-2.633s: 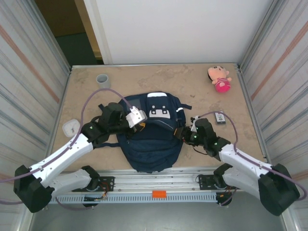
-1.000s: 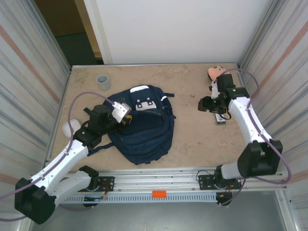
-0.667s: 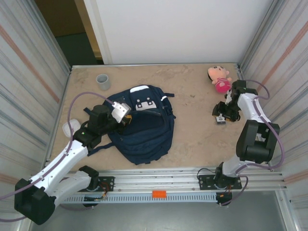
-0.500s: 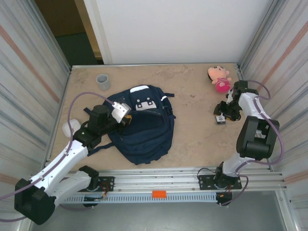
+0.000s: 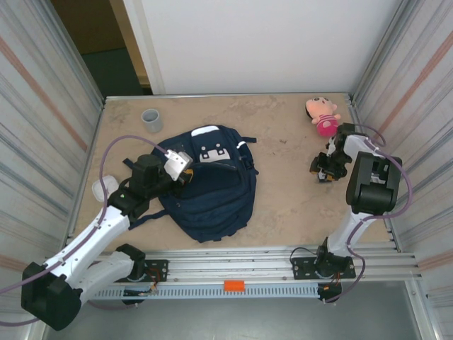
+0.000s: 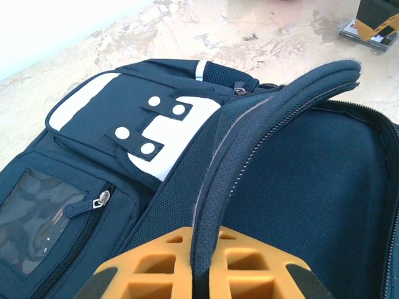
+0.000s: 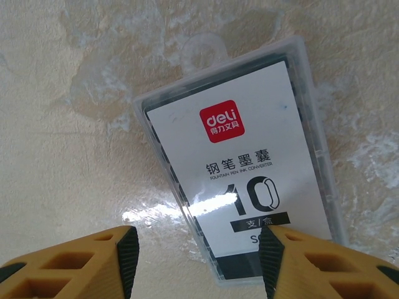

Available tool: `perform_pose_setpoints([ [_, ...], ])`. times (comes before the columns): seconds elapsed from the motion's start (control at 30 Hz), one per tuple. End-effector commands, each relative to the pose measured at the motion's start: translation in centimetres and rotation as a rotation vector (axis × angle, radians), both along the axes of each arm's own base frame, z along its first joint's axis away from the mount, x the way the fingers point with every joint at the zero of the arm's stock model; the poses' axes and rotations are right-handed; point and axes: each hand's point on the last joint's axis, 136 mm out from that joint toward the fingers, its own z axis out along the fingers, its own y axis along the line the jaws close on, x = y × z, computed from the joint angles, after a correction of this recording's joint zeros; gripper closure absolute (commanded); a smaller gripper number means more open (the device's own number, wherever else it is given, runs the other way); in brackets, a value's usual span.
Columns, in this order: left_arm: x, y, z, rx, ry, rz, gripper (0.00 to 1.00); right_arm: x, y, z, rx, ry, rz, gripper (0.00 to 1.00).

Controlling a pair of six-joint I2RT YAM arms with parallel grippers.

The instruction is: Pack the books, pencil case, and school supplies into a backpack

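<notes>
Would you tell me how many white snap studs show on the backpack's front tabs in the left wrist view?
4 white studs on the backpack: a pair on the upper navy tab and a pair on the lower tab. The lifted flap may hide more.

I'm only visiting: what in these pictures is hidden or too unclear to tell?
1. Inside of the backpack, left wrist view: the raised zip edge, clamped in the left pincer, hides much of it; contents cannot be told.
2. Lower end of the packet, right wrist view: behind a finger of the open right pincer.
3. Same packet, top view: largely under the right pincer; print too small to read.
</notes>
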Motion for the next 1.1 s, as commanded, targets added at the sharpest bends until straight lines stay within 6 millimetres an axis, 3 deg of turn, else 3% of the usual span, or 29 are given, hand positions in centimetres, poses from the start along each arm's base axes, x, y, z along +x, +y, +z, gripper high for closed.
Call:
perform_pose_setpoints([
  [0.0,0.8,0.6,0.2,0.011,-0.017,0.035,1.00,-0.5,1.3,-0.9,0.012,0.040,0.049,0.46],
  [0.17,0.7,0.5,0.2,0.010,-0.014,0.029,1.00,-2.0,4.8,0.0,0.049,0.042,0.104,0.46],
  [0.33,0.5,0.5,0.5,0.001,-0.021,0.028,1.00,-3.9,7.0,1.0,0.056,0.040,0.113,0.46],
  [0.5,0.4,0.5,0.8,-0.010,-0.023,0.023,1.00,-4.8,8.7,3.8,0.006,0.013,0.175,0.46],
  [0.63,0.2,0.5,1.0,-0.018,-0.029,0.022,1.00,-4.8,7.6,6.7,-0.084,-0.008,0.216,0.46],
  [0.77,0.2,0.5,1.2,-0.023,-0.035,0.024,1.00,-4.4,5.2,8.0,-0.204,-0.012,0.255,0.45],
  [0.93,0.2,0.6,1.1,-0.018,-0.036,0.029,1.00,-3.6,3.2,7.3,-0.243,0.028,0.264,0.44],
  [1.07,0.4,0.7,0.9,-0.007,-0.037,0.035,1.00,-2.7,3.8,5.8,-0.219,0.051,0.311,0.42],
])
